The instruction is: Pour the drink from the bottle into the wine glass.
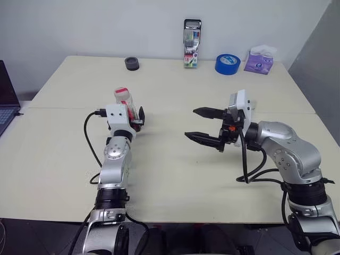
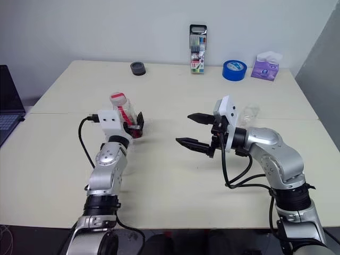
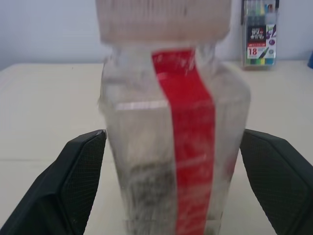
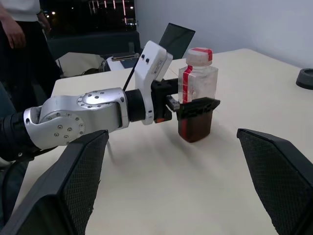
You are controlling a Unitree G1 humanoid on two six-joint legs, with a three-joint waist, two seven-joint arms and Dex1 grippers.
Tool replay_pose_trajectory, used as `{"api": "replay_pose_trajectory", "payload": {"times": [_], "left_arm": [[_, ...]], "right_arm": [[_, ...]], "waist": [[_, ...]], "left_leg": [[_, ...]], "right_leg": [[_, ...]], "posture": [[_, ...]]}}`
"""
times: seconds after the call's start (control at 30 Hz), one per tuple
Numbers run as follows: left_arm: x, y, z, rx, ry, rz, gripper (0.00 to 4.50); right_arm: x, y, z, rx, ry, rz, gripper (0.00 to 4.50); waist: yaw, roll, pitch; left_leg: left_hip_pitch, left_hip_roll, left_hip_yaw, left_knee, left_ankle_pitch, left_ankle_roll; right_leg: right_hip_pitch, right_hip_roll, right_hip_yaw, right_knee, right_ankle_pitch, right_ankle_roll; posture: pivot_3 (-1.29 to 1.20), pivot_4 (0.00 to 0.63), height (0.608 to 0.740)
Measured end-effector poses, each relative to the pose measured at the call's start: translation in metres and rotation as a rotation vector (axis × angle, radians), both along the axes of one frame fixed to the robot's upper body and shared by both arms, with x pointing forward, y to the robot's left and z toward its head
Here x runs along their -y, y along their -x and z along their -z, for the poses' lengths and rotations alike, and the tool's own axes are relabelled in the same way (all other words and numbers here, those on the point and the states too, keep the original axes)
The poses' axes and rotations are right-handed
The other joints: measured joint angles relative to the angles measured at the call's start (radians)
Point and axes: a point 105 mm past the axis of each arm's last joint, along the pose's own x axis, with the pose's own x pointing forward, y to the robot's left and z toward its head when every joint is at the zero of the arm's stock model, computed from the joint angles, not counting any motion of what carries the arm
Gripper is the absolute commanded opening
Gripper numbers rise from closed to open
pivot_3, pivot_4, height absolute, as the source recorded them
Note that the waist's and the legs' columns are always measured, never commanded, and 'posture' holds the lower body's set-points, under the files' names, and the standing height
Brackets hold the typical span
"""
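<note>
1. While the left gripper (image 4: 195, 108) stands spread, the bottle (image 3: 171, 142) sits between its fingers (image 3: 73, 181), not yet pinched.
2. Thin plastic probably flexes; hold the squarish lower body where the drink (image 4: 194, 128) weighs it.
3. Farther off, the right gripper (image 1: 204, 125) is spread and empty.

Head stereo overlooks table (image 1: 175, 175); wrist cams face bottle (image 4: 197, 93).

One bottle (image 1: 123, 99), one marker pack (image 1: 192, 43), two tape rolls (image 1: 227, 64), one tissue pack (image 1: 259, 60), two claws
</note>
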Motion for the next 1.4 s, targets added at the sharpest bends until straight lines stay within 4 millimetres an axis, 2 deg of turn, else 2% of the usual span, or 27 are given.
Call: {"api": "replay_pose_trajectory", "payload": {"times": [0.13,0.6,0.7,0.93,1.27,1.4], "left_arm": [[0.0,-0.004,-0.011,0.031,-0.006,0.003,4.49],[-0.003,-0.008,-0.007,0.009,-0.007,-0.004,4.49],[-0.003,-0.008,-0.007,0.01,-0.005,-0.003,3.91],[-0.004,-0.008,-0.007,0.01,0.003,-0.003,1.92],[-0.001,-0.004,-0.007,-0.015,-0.005,0.039,1.8],[0.021,0.003,-0.018,-0.033,-0.032,0.212,1.8]], "right_arm": [[0.0,0.0,0.0,0.0,0.0,0.001,4.5],[0.0,-0.001,0.0,0.0,-0.001,0.006,4.5],[0.0,-0.001,0.0,0.0,-0.001,0.007,4.5],[0.0,-0.002,0.0,0.0,-0.004,0.016,4.5],[-0.001,-0.008,0.002,0.018,0.021,0.068,4.5],[-0.009,-0.012,-0.009,0.04,-0.012,0.081,4.5]], "waist": [[0.0,0.0,0.0],[0.0,0.0,0.0],[0.0,0.0,0.0],[0.0,0.0,0.0],[-0.001,0.0,0.0],[-0.002,0.0,0.0]], "left_leg": [[0.0,0.0,0.0,0.0,0.0,0.0],[0.0,0.0,0.0,0.0,0.001,-0.001],[0.0,0.0,0.0,0.0,0.001,-0.001],[0.0,0.0,0.0,0.0,0.001,-0.001],[-0.001,0.0,0.0,0.0,0.001,-0.002],[-0.002,0.0,0.0,0.0,0.001,-0.002]], "right_leg": [[0.0,0.0,0.0,0.0,0.0,0.0],[0.0,0.0,0.0,0.0,0.0,0.0],[0.0,0.0,0.0,0.0,0.0,0.0],[0.0,0.0,0.0,0.0,0.0,0.0],[-0.001,0.0,0.0,0.001,0.0,0.0],[-0.002,0.0,0.0,0.001,0.0,0.0]], "posture": [[0.0,0.15,0.74],[0.0,0.15,0.74],[0.0,0.15,0.74],[0.0,0.15,0.74],[0.0,0.15,0.74],[0.0,0.15,0.74]]}}
